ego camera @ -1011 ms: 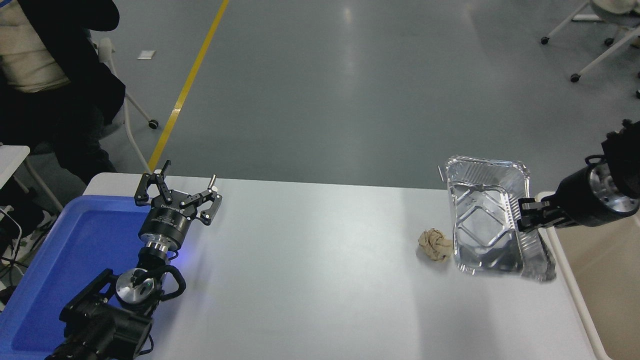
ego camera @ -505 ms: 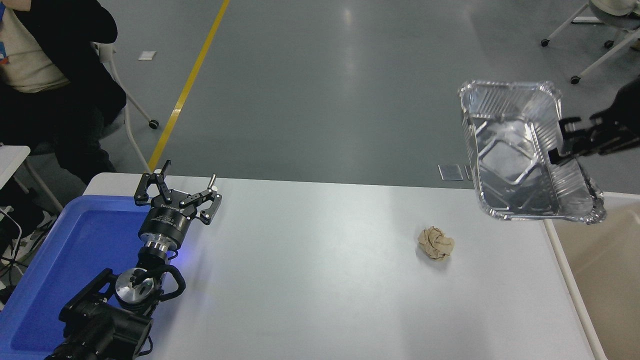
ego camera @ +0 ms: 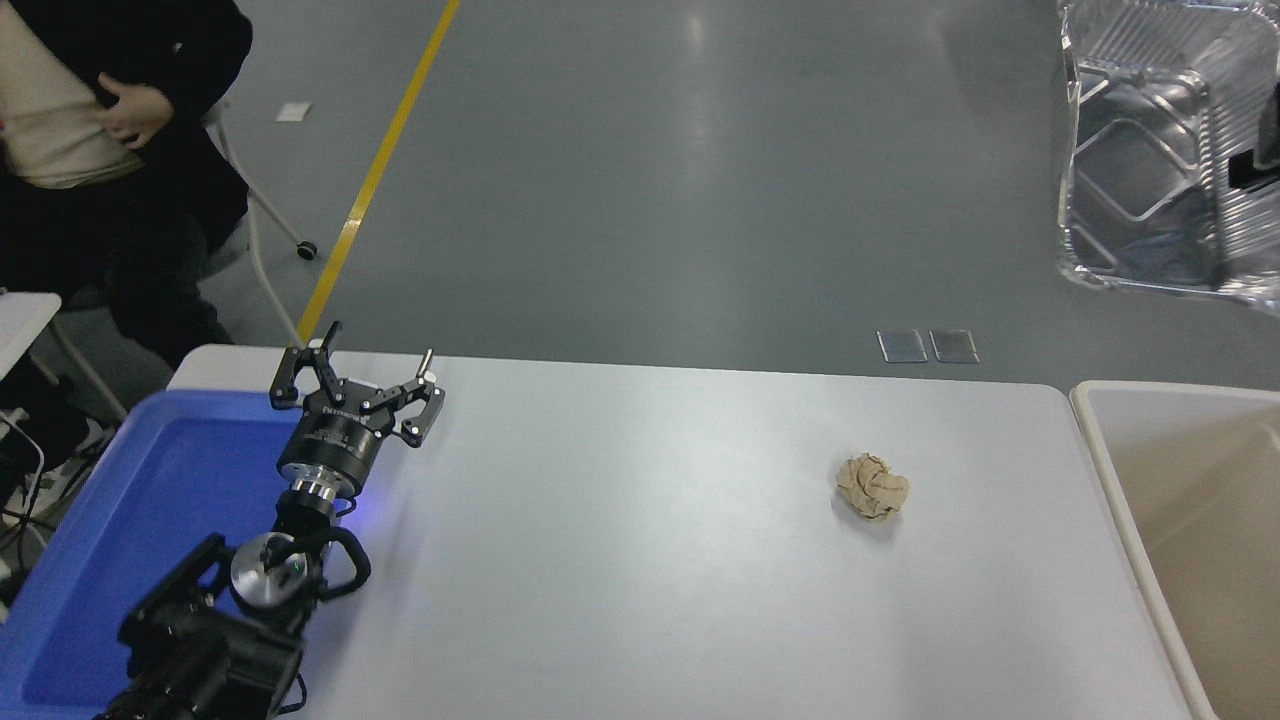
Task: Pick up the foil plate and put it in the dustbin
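Hanging high at the picture's upper right, the foil plate is tilted, well above the dustbin off the table's right end. Right end effector: barely visible at the frame edge against the plate's right side; grip cannot be told. Left end effector: parked lower left, fingers spread, empty.

Light: bright, even, from overhead.
Glare: pale streak on floor; sheen on my table.
Shadows: soft, faint.
Focus: sharp.
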Tool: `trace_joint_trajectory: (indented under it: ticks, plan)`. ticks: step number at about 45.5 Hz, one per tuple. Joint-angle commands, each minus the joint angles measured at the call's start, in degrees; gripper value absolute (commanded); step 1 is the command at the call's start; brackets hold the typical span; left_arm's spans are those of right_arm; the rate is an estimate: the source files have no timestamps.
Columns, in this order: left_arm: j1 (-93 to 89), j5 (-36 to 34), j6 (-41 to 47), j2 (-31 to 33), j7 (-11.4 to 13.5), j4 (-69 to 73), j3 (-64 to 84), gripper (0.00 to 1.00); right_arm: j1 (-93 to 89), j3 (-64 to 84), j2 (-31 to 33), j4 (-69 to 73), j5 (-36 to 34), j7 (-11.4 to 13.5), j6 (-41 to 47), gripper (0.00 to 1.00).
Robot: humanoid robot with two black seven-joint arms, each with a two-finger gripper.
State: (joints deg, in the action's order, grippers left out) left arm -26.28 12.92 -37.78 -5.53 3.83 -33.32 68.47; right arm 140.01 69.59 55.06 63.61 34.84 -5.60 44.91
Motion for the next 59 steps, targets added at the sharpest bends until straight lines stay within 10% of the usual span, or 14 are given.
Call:
trace_joint_trajectory:
  ticks: [1,13,30,48,59]
  plan:
    - [0.00,0.00,-0.02,0.00,0.03,0.01,0.09,0.99,-14.05,-7.61,11.46,-13.42,0.93,0.06,0.09,0.00]
    - [0.00,0.00,-0.02,0.00,0.03,0.01,0.00,0.99,-37.25,-14.83,16.13,-14.13,-11.88,0.06,-19.67,0.00]
    - [0.00,0.00,-0.02,0.00,0.03,0.01,0.00,0.99,-73.36,-32.92,4.10,-22.99,-43.09,0.06,-38.14,0.00]
    - [0.00,0.00,0.07,0.00,0.03,0.01,0.09,0.99,-104.76,-66.25,-23.41,-66.24,-44.51,2.53,-39.28,0.00]
    - [0.00,0.00,-0.02,0.00,0.03,0.01,0.09,0.99,-106.70,-72.31,-27.90,-68.18,-44.60,2.61,-44.29,0.00]
